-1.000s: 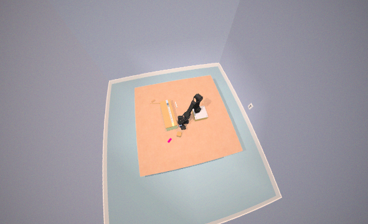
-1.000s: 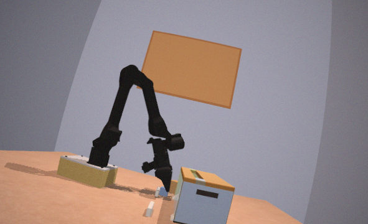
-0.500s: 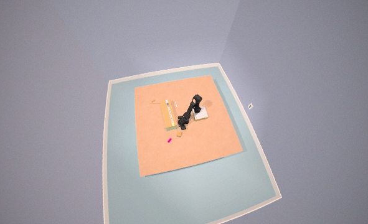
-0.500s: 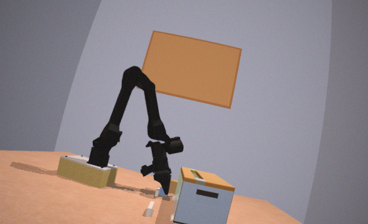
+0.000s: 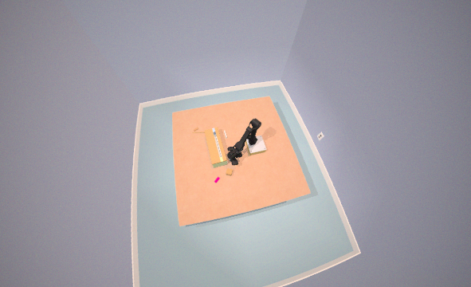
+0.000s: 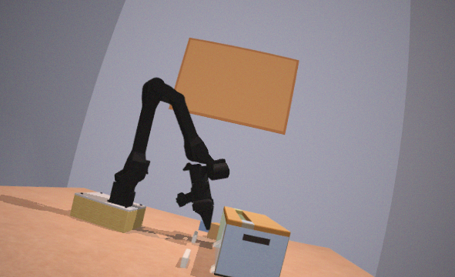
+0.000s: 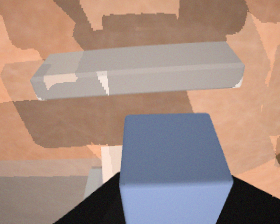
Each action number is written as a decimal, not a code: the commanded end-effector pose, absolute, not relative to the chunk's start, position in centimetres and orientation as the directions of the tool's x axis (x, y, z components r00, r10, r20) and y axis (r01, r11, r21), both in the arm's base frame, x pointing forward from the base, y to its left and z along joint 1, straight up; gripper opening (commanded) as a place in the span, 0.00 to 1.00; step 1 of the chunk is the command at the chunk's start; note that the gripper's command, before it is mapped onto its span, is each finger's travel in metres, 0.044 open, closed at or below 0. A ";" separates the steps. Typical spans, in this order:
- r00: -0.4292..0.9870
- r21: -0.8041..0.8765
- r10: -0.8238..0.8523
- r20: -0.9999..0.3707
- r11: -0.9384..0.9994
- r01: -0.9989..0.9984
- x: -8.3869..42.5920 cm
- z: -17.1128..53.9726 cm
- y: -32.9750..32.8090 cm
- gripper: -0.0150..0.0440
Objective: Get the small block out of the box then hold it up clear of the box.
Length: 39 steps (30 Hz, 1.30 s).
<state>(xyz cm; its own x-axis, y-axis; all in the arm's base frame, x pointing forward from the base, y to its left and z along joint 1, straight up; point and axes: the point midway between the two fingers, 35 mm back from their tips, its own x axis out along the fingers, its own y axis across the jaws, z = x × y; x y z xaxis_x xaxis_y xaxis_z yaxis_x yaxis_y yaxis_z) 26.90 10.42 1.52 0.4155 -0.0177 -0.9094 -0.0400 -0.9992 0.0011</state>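
"Start with the top view: where was your end effector [image 5: 229,159] [image 6: 209,228] [image 7: 167,179]?"

"You had it low in front of the box [image 5: 216,147] [image 6: 250,251], near its green end. A magenta piece [image 5: 217,179] and a small orange block [image 5: 229,172] [image 6: 213,231] lay apart from it on the surface [image 5: 259,187] [image 6: 31,238] [image 7: 256,110], a peach-coloured top. Pale blue floor [image 5: 155,171] ran around that, inside grey walls."

"And the exterior view?"

"Your fingertips pointed down beside the box, with the blue block [image 6: 202,225] [image 7: 173,150] showing at them, outside the box. The box stood upright. Behind it hung a tan board [image 6: 235,86] on the grey wall."

"The wrist view?"

"You had the blue block gripped between the fingers, just beside a grey bar [image 7: 141,70] lying on the shadow-patched surface."

"So which step was it?"

"The grasp, I'd judge; getting it out was done. Your next move called for a straight, gentle lift, clear of bar and box, then holding still. A hasty swing could have knocked the box."
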 end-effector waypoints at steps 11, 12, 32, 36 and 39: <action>0.435 -0.014 0.047 -0.899 -0.997 0.078 26.5 6.6 10.9 0.25; 0.436 -0.015 0.057 -0.898 -0.995 0.100 26.4 7.1 10.9 0.25; 0.457 0.003 0.211 -0.864 -0.905 0.425 23.3 14.0 11.0 0.25; 0.457 0.003 0.211 -0.864 -0.905 0.425 23.3 14.0 11.0 0.25; 0.457 0.003 0.211 -0.864 -0.905 0.425 23.3 14.0 11.0 0.25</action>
<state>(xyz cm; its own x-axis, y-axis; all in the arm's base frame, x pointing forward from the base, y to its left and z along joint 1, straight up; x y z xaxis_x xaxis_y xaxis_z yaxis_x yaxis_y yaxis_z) 23.22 10.87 13.77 0.4541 0.2037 -0.8674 0.4194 -0.9078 0.0064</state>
